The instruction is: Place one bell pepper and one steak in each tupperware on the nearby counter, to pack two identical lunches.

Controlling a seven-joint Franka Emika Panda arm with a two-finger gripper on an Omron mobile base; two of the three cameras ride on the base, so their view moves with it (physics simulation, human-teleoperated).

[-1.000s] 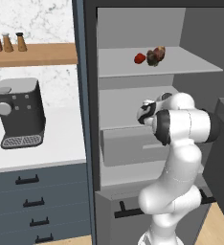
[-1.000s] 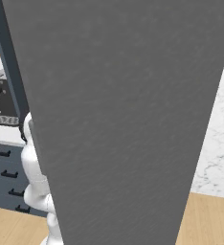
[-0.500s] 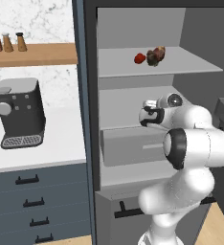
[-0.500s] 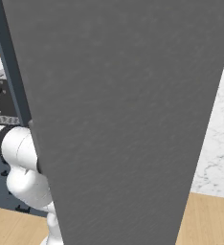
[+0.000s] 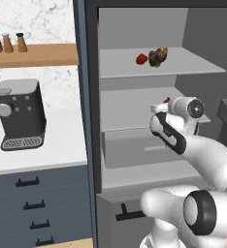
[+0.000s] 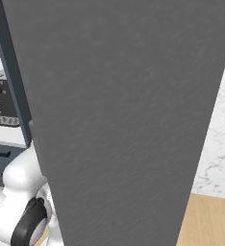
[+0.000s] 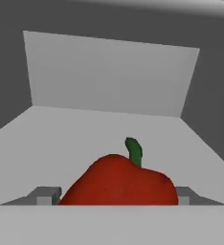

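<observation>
I'm looking into an open fridge (image 5: 135,121) with grey shelves, set beside a white counter (image 5: 38,150) over dark blue-grey drawers (image 5: 35,203) with black bar handles. A marble wall runs behind the counter, and a wooden shelf (image 5: 33,54) on it carries three small spice jars (image 5: 8,41). A dark coffee machine (image 5: 19,112) stands on the counter, near the fridge's side wall.

On the top fridge shelf (image 5: 159,65) a red bell pepper (image 5: 141,59) sits just beside a brown mottled steak (image 5: 157,56). On the middle shelf (image 7: 109,139), a second bell pepper (image 7: 121,184) with a green stem stands right in front of my gripper (image 7: 115,197); its two fingers (image 7: 46,195) stand wide, one on each side of the pepper, and I can't tell whether they touch it. In the left base view a sliver of red shows just behind the hand.

The fridge door (image 6: 124,110), a big grey slab, blocks nearly all of the right base view, leaving a strip of coffee machine and counter at the left, and wooden floor (image 6: 213,221) with marble wall at the right.
</observation>
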